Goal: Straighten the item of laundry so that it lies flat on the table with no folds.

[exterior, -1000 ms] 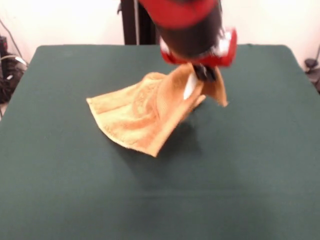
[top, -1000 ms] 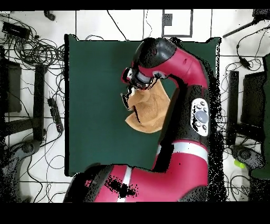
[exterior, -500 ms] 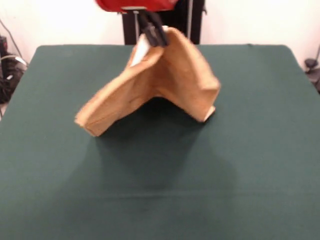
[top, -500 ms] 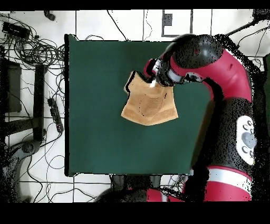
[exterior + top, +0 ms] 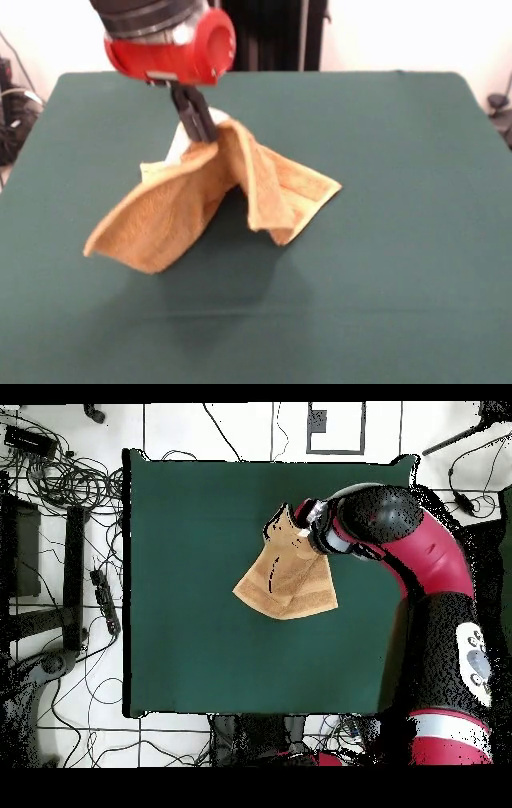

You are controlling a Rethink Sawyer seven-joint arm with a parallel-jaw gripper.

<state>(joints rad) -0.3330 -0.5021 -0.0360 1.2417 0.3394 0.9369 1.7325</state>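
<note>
- The gripper [image 5: 200,128] has its dark fingers closed together on the top of the towel [image 5: 216,200], close to the white label [image 5: 178,142], and it holds this part up above the table [image 5: 400,240].
- The towel hangs from this one point like a small tent. Two wings fall down from the pinch, and their low corners seem to rest on the green cloth.
- I think it is held by a single high point so that the weight of the cloth opens the folds, and the touching corners can work as anchors when the arm pulls.
- The towel is near the middle of the table, in the front view a little to the left, well away from every edge.
- In the front view the long axis goes from the low left corner [image 5: 92,248] to the right corner [image 5: 336,189], so it runs across the table and rises slightly to the right.
- In the overhead view the towel narrows toward the gripper and spreads wider away from it.
- The towel is not flat yet; a deep fold stays under the pinch.
</note>
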